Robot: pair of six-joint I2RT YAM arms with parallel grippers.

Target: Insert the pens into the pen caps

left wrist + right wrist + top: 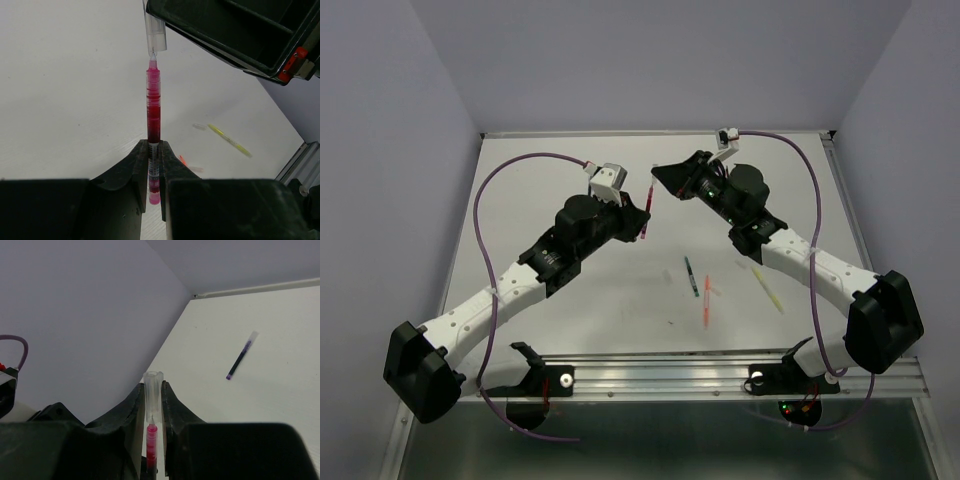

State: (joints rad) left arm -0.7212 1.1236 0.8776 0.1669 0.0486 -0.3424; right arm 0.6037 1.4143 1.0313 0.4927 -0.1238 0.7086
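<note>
My left gripper [154, 150] is nearly closed, pinching the dark red pen [153, 107] near its tail. My right gripper [153, 390] is clamped just as tight around a pale cap [155, 34]. The pen's tip meets the cap's mouth between the two claws, but I can't tell how far in it sits, and the left fingers hide part of the barrel.

Lit softly and evenly from above, with only faint, diffuse shadows in the overhead view. Washed close to white on the table [620, 300], brightest at the upper left of the left wrist view. Focused crisply on the dark red pen [153, 110] at centre, blurred on the pale yellow pen [230, 141] at middle right. Dimmed to grey-violet on the wall [75, 315] at left of the right wrist view; slightly soft on the pen cap [152, 390].
</note>
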